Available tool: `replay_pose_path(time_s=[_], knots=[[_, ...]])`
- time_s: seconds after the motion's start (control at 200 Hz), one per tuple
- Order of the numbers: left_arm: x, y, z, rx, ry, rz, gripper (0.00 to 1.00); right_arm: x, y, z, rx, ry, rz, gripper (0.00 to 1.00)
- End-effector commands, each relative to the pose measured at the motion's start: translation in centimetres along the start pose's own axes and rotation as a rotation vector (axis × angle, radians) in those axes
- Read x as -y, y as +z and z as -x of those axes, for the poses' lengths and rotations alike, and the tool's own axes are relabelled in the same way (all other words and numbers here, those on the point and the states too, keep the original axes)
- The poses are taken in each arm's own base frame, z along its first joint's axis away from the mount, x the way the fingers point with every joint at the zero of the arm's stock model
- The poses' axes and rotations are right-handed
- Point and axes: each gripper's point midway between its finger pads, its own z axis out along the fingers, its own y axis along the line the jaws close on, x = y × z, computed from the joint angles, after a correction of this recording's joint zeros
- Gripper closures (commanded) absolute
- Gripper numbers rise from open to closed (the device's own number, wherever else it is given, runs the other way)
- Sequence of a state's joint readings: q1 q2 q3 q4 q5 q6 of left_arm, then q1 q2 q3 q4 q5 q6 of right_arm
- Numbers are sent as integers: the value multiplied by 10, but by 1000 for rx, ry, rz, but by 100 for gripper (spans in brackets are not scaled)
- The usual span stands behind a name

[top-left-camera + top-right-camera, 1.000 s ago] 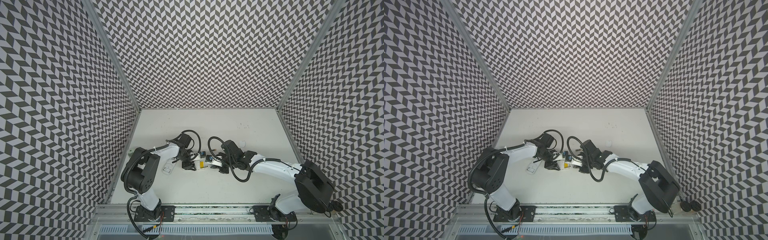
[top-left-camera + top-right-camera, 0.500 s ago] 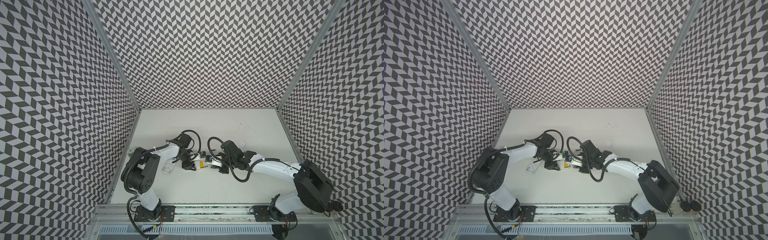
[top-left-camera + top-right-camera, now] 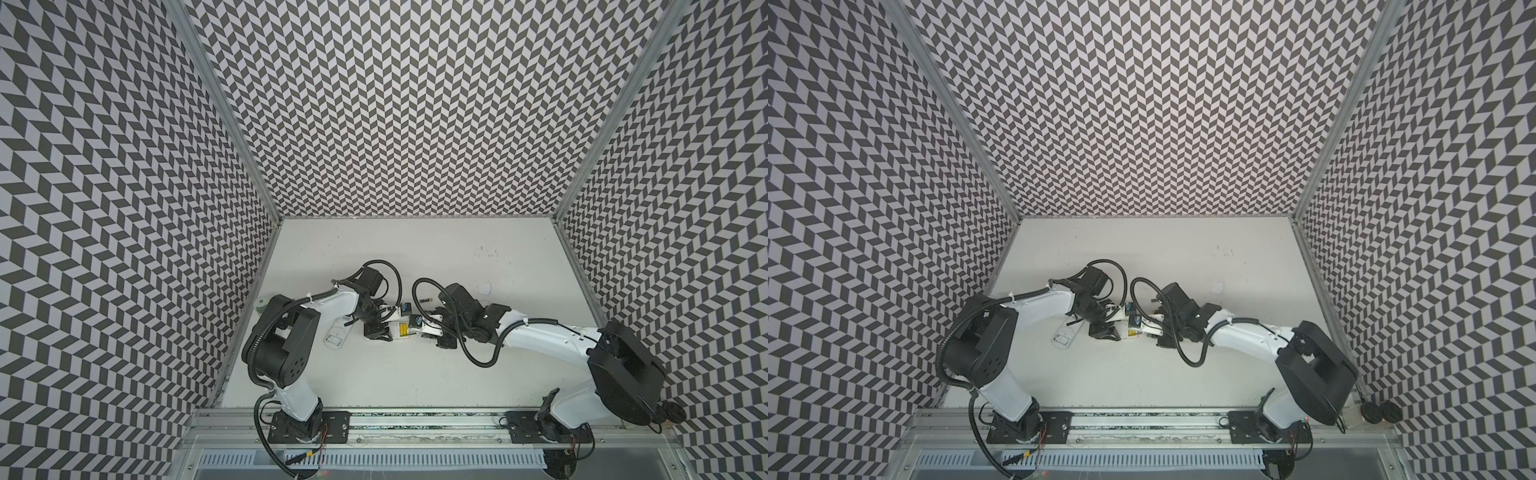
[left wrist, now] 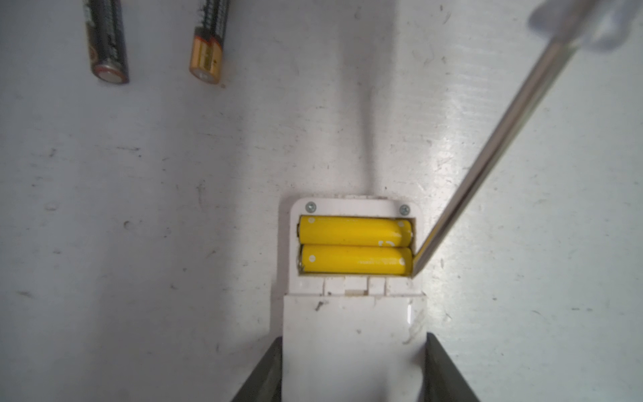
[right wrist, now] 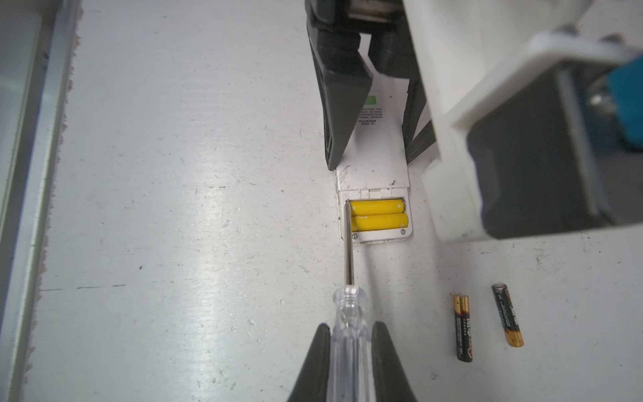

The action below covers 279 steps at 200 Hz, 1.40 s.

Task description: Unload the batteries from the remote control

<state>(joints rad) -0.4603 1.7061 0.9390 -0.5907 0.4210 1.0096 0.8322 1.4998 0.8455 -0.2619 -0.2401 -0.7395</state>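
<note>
The counter [image 3: 415, 374] is a pale slab boxed in by chevron-patterned walls [image 3: 395, 124] on three sides. Both arms reach in to meet near its middle, which leaves bare surface toward the back and along the front rail.

The left gripper [image 4: 353, 344] is clamped across the white remote control [image 5: 374, 163]. Its dark fingers [image 4: 268, 372] press both long edges, and I judge that this pins the body flat so it cannot skate while it is pried. The remote control lies back-up with its compartment [image 4: 355, 243] uncovered at the free end.

The right gripper [image 5: 351, 330] is clenched on the clear handle of a screwdriver [image 4: 487, 149]. It slants the shaft down so the tip sits in the corner of the compartment, against the end of one cell.

Two yellow batteries [image 4: 353, 259] sit snug in the compartment, side by side and touching. Two black batteries [image 5: 462, 327] with gold ends lie loose on the counter just beyond the remote control's end, apart from each other and from the remote.

The job looks about half done. The compartment wall gives the tip almost no room, so a lever there could slip or flick a cell out. The open counter on the tool's side gives the handle room to swing.
</note>
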Motion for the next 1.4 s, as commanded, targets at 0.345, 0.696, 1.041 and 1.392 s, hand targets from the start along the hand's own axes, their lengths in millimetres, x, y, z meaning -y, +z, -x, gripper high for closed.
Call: replay_pose_path(time_s=[0.345, 0.696, 1.041, 1.392], knots=[[25, 13, -5, 0, 10, -89, 58, 35, -9, 13, 16, -115, -378, 100], [25, 14, -3, 7, 10, -94, 58, 44, -22, 26, 78, -90, -559, 100], [28, 14, -5, 6, 15, -100, 58, 60, -45, 36, 127, -91, -708, 100], [28, 14, -5, 4, 21, -103, 58, 66, -61, 38, 157, -88, -785, 100]])
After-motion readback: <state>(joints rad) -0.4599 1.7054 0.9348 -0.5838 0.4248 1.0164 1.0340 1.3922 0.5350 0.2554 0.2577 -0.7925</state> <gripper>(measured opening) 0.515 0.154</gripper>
